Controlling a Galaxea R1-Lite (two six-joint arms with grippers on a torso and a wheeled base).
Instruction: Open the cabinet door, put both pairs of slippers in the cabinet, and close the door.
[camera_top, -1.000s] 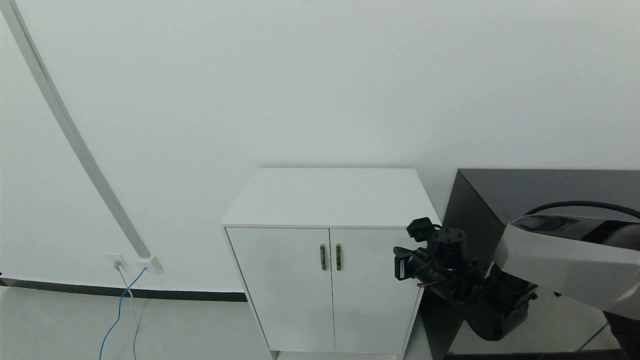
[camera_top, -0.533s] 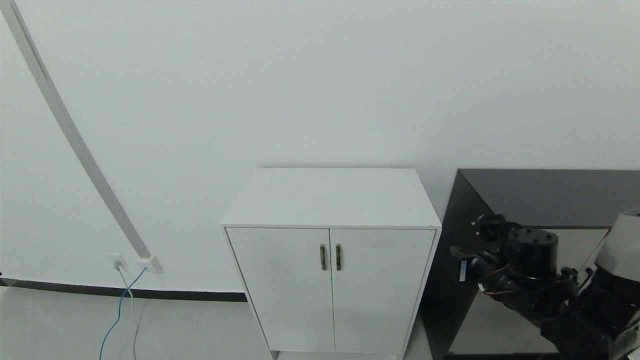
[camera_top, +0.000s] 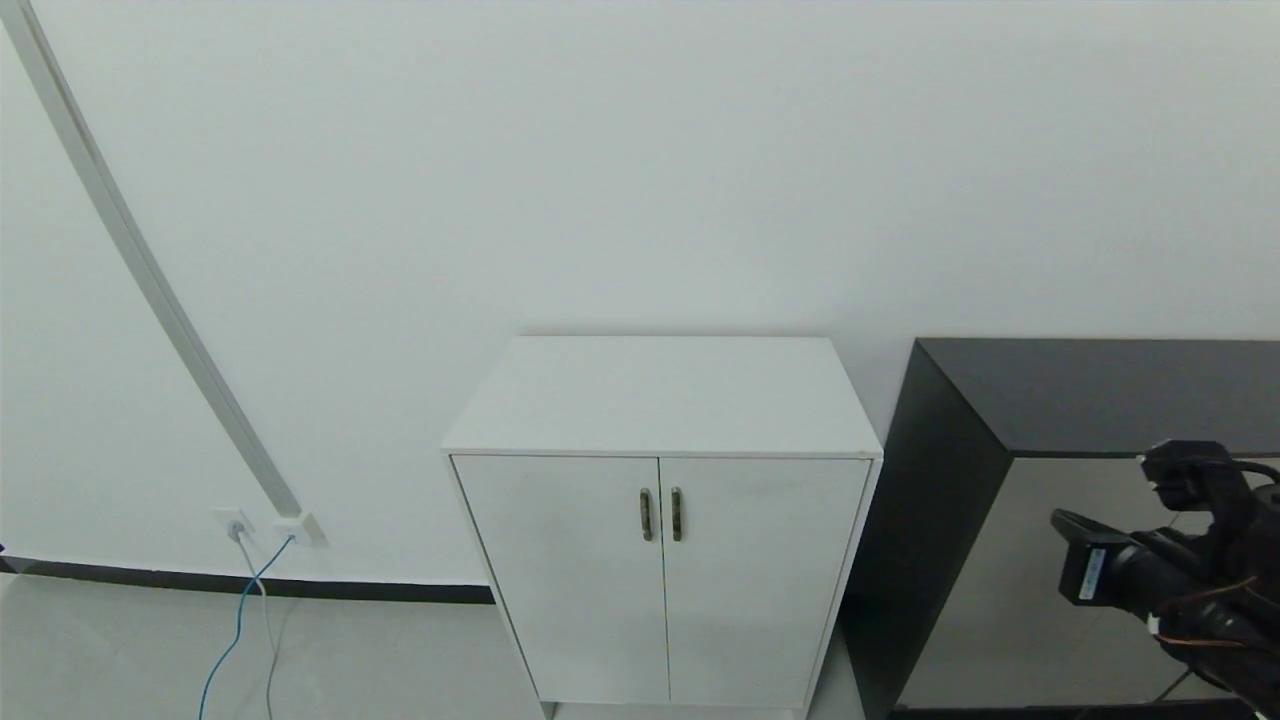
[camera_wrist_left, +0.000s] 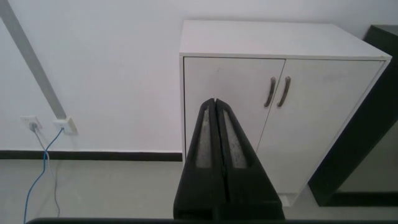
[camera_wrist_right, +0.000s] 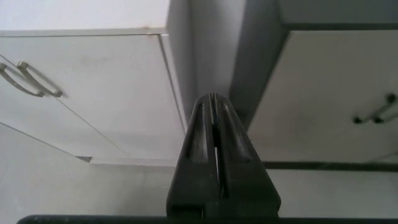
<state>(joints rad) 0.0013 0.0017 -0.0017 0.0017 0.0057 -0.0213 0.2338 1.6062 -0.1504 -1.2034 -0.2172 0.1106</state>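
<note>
A white cabinet (camera_top: 660, 400) stands against the wall, both doors closed, with two dark handles (camera_top: 661, 514) side by side at the middle seam. My right arm's wrist (camera_top: 1180, 590) is low at the far right, in front of the black cabinet and well clear of the white one. In the right wrist view my right gripper (camera_wrist_right: 213, 98) is shut with nothing in it, pointing at the gap between the white cabinet's right door (camera_wrist_right: 106, 93) and the black unit. My left gripper (camera_wrist_left: 215, 102) is shut and empty, held back from the cabinet's left door (camera_wrist_left: 233, 106).
A black cabinet (camera_top: 1090, 390) with plain grey doors stands a narrow gap away from the white one's right side. On the left, a wall socket with a blue cable (camera_top: 235, 620) trails onto the floor, and a white conduit strip (camera_top: 150, 270) runs up the wall.
My right arm has swung rightward, from in front of the cabinet's right door to the far right before the black cabinet. The doors stay closed.
</note>
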